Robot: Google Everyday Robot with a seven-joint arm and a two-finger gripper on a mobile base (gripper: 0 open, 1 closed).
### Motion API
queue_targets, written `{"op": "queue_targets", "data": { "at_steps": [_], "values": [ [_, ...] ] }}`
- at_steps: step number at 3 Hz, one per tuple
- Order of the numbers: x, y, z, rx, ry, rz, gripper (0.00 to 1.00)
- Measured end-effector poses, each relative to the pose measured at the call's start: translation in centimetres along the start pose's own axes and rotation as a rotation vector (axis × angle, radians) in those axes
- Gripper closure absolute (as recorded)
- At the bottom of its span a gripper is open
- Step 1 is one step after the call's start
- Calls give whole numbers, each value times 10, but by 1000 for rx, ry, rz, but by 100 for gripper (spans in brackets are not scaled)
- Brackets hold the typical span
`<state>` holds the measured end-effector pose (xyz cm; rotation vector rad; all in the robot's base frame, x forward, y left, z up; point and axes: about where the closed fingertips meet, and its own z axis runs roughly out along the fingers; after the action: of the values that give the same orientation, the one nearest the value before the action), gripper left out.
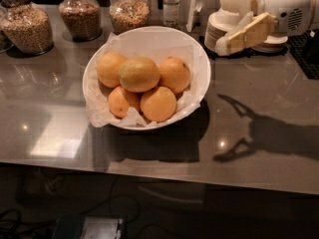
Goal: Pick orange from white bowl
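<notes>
The orange (138, 74), dull yellowish and the largest fruit, lies on top of several smaller, brighter orange fruits (158, 103) in the white bowl (201, 63), which is lined with crumpled white paper. The bowl stands on the grey counter, left of centre. My gripper (225, 29) hangs at the upper right, above the counter and beyond the bowl's right rim, clear of the fruit. Its cream fingers (246, 34) are spread apart and hold nothing. Its forked shadow falls on the counter to the right of the bowl.
Three glass jars of grains (79, 14) stand along the back left, with a small bottle (170, 6) behind the bowl. A stack of small white bowls (215, 23) sits behind the gripper. A dark mat (306, 54) lies at the far right. The counter's front edge (159, 176) runs below.
</notes>
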<state>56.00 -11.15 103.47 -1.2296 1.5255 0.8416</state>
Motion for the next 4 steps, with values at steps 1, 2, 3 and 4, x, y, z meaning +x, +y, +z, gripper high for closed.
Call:
{"op": "queue_targets", "data": {
  "at_steps": [1,2,3,4],
  "values": [
    [-55,16,-11,-56,-256,97,0],
    [-109,28,-33,-48,-383,78,0],
    [-143,39,-32,-32,-391,19,0],
    [-170,53,-5,-15,-289,-126,0]
  ]
}}
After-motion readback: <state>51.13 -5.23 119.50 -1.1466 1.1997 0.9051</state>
